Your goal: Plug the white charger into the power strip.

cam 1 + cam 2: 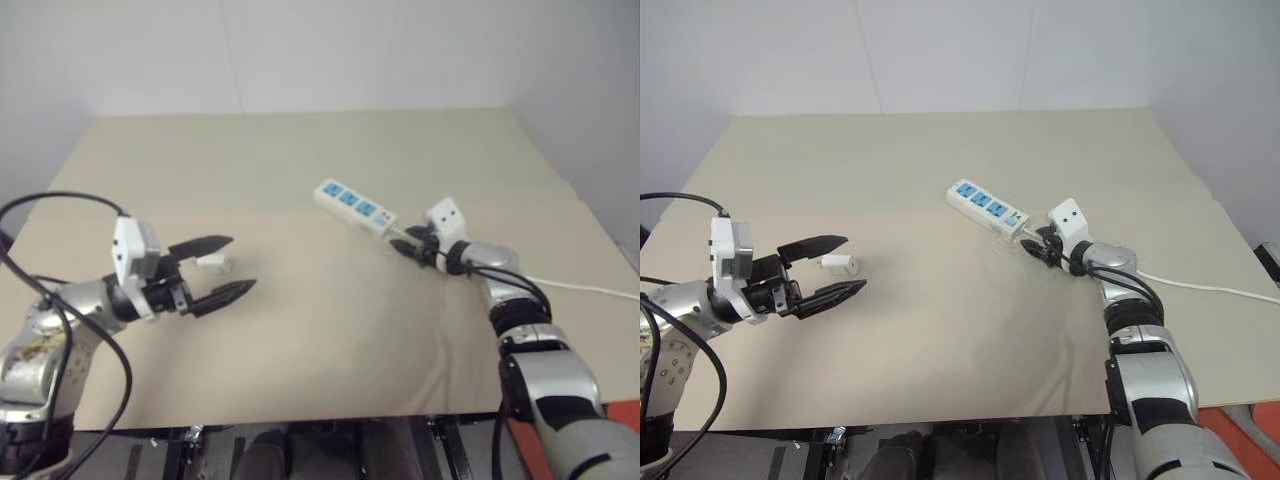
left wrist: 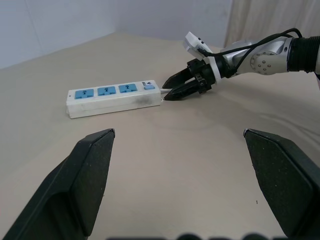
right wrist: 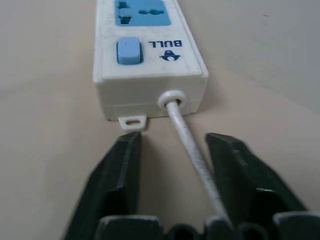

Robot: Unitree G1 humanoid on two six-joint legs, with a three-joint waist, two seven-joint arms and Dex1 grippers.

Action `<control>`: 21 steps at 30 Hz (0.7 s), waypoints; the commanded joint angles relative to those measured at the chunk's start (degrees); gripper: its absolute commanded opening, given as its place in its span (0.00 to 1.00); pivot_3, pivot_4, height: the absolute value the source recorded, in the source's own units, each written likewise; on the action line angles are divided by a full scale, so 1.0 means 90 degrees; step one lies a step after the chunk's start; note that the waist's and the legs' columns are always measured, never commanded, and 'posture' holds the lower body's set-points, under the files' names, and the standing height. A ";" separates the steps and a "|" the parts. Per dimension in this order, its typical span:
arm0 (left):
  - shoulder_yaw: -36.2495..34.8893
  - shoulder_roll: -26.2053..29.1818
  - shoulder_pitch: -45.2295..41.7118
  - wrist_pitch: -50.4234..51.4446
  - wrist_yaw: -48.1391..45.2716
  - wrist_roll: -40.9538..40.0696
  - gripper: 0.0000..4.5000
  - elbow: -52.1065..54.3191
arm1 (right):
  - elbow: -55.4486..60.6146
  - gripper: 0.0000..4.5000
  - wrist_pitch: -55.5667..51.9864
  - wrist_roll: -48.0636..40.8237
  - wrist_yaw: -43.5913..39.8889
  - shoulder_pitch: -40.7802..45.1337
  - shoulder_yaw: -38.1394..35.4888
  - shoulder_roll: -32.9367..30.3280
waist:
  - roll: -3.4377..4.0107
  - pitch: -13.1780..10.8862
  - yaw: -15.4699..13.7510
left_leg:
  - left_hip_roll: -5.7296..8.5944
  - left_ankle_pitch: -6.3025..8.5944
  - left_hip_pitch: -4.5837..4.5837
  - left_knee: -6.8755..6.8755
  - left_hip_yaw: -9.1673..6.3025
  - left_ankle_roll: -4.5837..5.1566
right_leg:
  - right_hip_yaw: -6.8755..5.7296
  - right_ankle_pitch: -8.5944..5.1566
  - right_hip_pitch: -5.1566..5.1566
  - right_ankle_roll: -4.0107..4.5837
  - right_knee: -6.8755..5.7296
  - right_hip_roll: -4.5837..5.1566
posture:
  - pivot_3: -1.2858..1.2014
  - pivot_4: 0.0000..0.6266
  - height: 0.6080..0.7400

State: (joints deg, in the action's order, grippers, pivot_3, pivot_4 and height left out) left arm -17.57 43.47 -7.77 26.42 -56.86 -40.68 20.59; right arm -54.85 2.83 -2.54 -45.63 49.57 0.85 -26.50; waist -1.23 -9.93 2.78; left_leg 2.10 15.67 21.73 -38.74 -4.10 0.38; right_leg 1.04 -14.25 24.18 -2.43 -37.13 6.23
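Each arm consists of silver metal segments joined by black rings, with black cables looped alongside. The left gripper (image 1: 228,268) and right gripper (image 2: 168,88) carry tapered black fingers beneath white box housings, apparently camera modules.

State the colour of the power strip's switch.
Light blue, on the white power strip; the switch shows best in the right wrist view.

The left gripper (image 1: 828,270), two black fingers on a white housing, is held roughly level with jaws spread wide. The right gripper (image 1: 408,245), on a silver arm stretched forward, has black fingers (image 3: 120,172) partly parted.
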 commanded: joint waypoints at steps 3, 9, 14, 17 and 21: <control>-0.0210 0.0022 0.0088 -0.0093 0.0034 -0.0133 1.00 0.0255 | 0.0578 0.09 0.0038 -0.0055 -0.0484 -0.0331 0.0030 -0.0083 | 0.0000 0.0001 -0.0002 | -0.0001 0.0001 -0.0001 0.0000 0.0000 0.0001 | 0.0000 0.0000 0.0000 0.0000 -0.0001 -0.0001 | 0.52 0.24 1.00; -0.0199 0.0045 0.0086 -0.0063 0.0015 -0.0155 1.00 0.0266 | 0.2260 0.00 -0.0449 -0.0395 -0.1263 -0.1136 0.0098 -0.0286 | 0.0000 0.0001 -0.0029 | -0.0001 0.0001 0.0003 0.0000 -0.0001 0.0002 | 0.0000 0.0000 0.0001 -0.0001 0.0000 0.0000 | 0.52 0.24 1.00; -0.0240 0.0067 0.0153 -0.0014 0.0007 -0.0186 1.00 0.0307 | 0.4519 0.00 -0.1265 -0.0909 -0.1659 -0.2404 -0.0056 -0.0744 | 0.0000 0.0001 -0.0046 | -0.0002 0.0007 0.0010 -0.0001 -0.0001 0.0012 | -0.0001 0.0001 0.0005 -0.0002 0.0000 0.0000 | 0.52 0.24 1.00; -0.0266 0.0080 0.0205 -0.0003 -0.0005 -0.0206 1.00 0.0326 | 0.5448 0.00 -0.1616 -0.1162 -0.1725 -0.3077 -0.0172 -0.1003 | 0.0000 0.0001 -0.0063 | -0.0002 0.0009 0.0010 -0.0003 -0.0001 0.0014 | -0.0001 0.0001 0.0006 -0.0003 0.0001 0.0001 | 0.52 0.24 1.00; -0.0238 0.0101 0.0197 0.0007 -0.0024 -0.0224 1.00 0.0295 | 0.6039 0.07 -0.1799 -0.1374 -0.1826 -0.3662 -0.0170 -0.1246 | 0.0000 0.0001 -0.0078 | -0.0002 0.0009 0.0003 -0.0005 -0.0001 0.0015 | 0.0000 0.0001 -0.0002 -0.0003 0.0000 0.0001 | 0.52 0.24 1.00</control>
State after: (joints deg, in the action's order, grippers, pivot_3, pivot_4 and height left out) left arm -18.63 43.61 -5.84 26.54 -56.94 -41.80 21.91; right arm -3.68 -12.83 -12.78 -61.66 16.75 0.98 -37.06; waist -1.23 -9.93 2.08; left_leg 2.09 15.75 21.74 -38.79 -4.10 0.51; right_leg 1.04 -14.24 24.15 -2.46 -37.13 6.24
